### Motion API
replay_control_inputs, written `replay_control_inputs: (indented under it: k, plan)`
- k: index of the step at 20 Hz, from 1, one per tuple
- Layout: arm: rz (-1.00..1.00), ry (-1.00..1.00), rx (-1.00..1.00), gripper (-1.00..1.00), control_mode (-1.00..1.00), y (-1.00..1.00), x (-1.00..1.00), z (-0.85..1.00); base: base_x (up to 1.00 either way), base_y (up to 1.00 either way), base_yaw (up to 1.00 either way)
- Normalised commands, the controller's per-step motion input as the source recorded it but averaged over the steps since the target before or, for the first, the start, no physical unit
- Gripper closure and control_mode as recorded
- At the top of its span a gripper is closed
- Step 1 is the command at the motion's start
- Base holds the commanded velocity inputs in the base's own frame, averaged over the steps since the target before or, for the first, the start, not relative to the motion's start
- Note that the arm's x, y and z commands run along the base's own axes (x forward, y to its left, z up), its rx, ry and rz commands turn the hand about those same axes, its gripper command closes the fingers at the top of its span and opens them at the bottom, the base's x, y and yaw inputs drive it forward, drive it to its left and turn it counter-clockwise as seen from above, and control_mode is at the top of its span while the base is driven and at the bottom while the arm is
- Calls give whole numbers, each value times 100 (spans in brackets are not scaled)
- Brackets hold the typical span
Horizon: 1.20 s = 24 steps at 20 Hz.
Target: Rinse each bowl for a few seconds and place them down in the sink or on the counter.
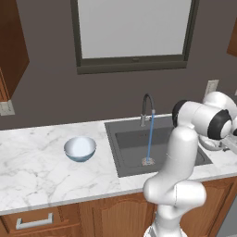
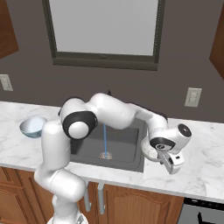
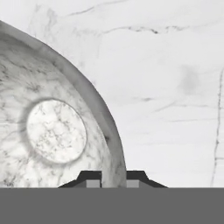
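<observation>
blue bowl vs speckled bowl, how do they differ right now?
The blue bowl is glossy light blue with a white inside; the speckled bowl is grey-white, veined like stone. The blue bowl sits free on the counter left of the sink; the speckled bowl is right of it, its rim pinched by the gripper. Both are upright.

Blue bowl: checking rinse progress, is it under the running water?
No, the blue bowl sits on the counter, left of the sink.

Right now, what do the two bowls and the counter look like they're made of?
Blue bowl: glazed ceramic, probably; glossy sheen, white inside. Speckled bowl: stone or stoneware look, matte, grey veining. Counter: polished marble look, white with grey veins.
</observation>
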Motion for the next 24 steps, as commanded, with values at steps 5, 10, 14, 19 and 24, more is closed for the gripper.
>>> replay_control_inputs:
  k: [5,10,14,19,24]
  plan:
    - [-2,0,2,-100,-100,-4,3,-11,0,0,0]
    - [-3,-2,4,-100,-100,-1,4,6,0,0,0]
    - [-5,-3,7,-100,-100,-3,0,26,0,0,0]
    - [-4,-4,6,-100,-100,-5,0,30,0,0,0]
    - [-4,-6,6,-100,-100,-2,-1,33,0,0,0]
